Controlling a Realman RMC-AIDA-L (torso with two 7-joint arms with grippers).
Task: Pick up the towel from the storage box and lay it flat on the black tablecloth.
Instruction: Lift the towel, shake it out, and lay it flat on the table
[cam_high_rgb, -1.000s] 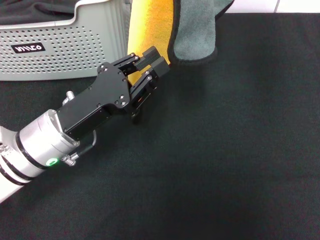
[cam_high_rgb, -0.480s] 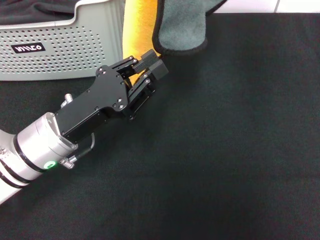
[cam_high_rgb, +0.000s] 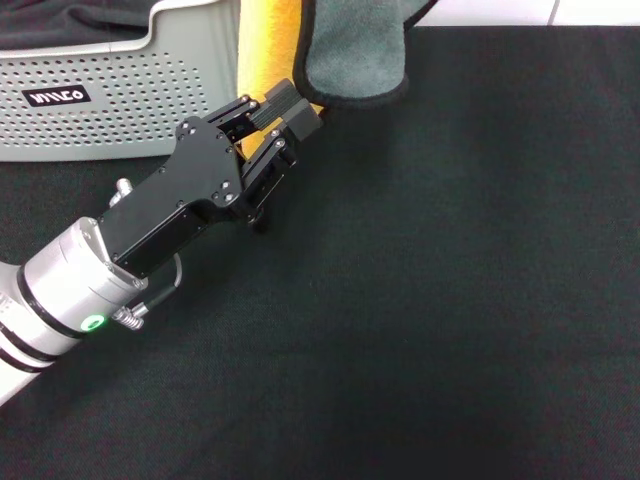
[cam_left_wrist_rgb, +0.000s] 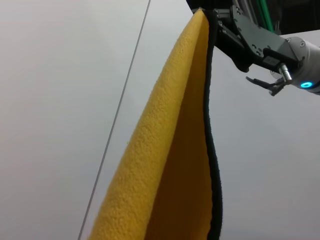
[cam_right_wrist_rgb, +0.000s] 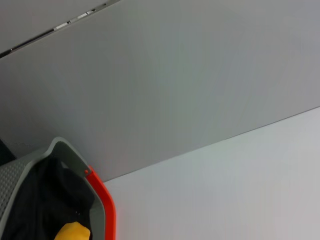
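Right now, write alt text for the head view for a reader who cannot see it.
The left gripper is part open at the lower edge of a hanging towel, yellow-orange and grey-teal faces showing, above the black tablecloth. The light grey storage box sits behind.

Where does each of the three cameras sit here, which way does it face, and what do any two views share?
Head view: on the robot's head, looking down at the black tablecloth, the storage box and the left gripper at the hanging towel.
Left wrist view: on the left wrist, looking up along the towel's yellow face; the other arm's gripper holds its top.
Right wrist view: on the right wrist, facing a pale wall, box rim below; no fingers show.
Shared: head and left wrist views both show the towel.
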